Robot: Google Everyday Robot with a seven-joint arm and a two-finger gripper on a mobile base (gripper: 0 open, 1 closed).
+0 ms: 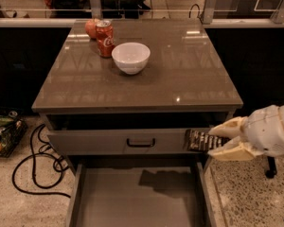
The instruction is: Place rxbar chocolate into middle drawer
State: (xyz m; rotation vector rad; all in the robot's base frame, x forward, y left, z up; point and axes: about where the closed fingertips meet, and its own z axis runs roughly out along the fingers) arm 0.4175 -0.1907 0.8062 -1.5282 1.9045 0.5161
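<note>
The hand (pixel 217 143) pinches the rxbar chocolate (pixel 198 140) by one end, below the tabletop's (pixel 180 70) front right corner, above the open middle drawer (pixel 113 202). The bar is probably light, flat and slick-wrapped, so an end grip suits it.

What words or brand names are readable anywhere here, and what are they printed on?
On the red soda can: white script, too blurred to read.
On the rxbar chocolate, clamped in the gripper at the cabinet's right front: pale lettering, too small to read.
Nothing else bears any text.
</note>
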